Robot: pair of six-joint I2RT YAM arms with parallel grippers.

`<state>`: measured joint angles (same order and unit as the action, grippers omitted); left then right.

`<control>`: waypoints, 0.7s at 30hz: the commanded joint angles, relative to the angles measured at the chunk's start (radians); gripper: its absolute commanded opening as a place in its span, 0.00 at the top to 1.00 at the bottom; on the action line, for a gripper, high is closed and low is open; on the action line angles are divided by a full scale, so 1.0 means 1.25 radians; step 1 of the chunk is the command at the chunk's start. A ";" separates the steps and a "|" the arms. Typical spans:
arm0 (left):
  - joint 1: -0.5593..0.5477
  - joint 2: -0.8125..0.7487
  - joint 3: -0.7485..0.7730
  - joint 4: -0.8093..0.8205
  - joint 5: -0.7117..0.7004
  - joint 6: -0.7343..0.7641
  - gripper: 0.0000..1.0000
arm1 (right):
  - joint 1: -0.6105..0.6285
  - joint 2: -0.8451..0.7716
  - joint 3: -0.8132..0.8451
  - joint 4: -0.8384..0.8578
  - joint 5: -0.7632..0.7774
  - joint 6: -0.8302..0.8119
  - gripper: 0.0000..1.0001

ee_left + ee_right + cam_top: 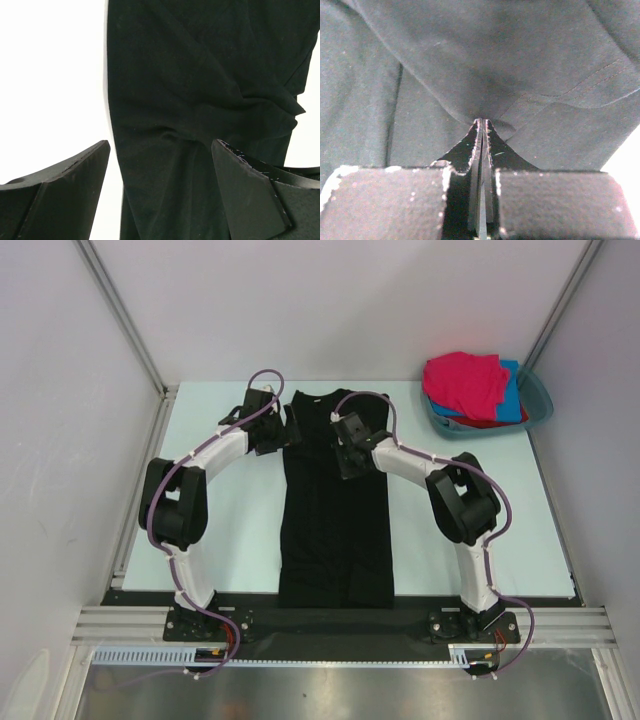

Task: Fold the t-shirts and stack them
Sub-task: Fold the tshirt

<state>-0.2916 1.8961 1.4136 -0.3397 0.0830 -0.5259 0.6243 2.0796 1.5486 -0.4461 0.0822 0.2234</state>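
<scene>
My right gripper (481, 122) is pinched tight on a fold of the large all-black cloth t-shirt (335, 530). My left gripper (160, 145) is spread wide with nothing in it, one finger over the pale table (240, 530) and the other over the shirt's left edge.

The shirt lies flat between my arms. Its long axis runs straight away from my bases, hem nearest and collar farthest. Both hands are at the far shoulder end, so I judge the next fold comes back toward me.

Well off to the far right, the magenta-pink shirt (465, 380), bright blue shirt (512, 390) and red shirt (495, 422) are heaped in a teal plastic basin (540, 400).
</scene>
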 commanded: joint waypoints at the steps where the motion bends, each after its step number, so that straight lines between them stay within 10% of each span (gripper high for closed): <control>1: 0.008 0.001 0.024 0.012 0.010 -0.011 0.11 | 0.020 -0.065 0.006 -0.012 0.013 -0.009 1.00; 17: 0.008 -0.003 0.020 0.012 0.015 -0.011 0.11 | 0.088 -0.122 -0.118 -0.009 0.063 0.080 1.00; 18: 0.008 -0.001 0.019 0.012 0.013 -0.012 0.11 | 0.087 -0.128 -0.122 0.003 0.080 0.079 0.76; 21: 0.008 0.000 0.021 0.013 0.022 -0.012 0.11 | 0.083 -0.131 -0.105 0.008 0.108 0.048 0.49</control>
<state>-0.2913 1.8961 1.4136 -0.3393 0.0879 -0.5262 0.7334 1.9820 1.3972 -0.4686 0.1486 0.2977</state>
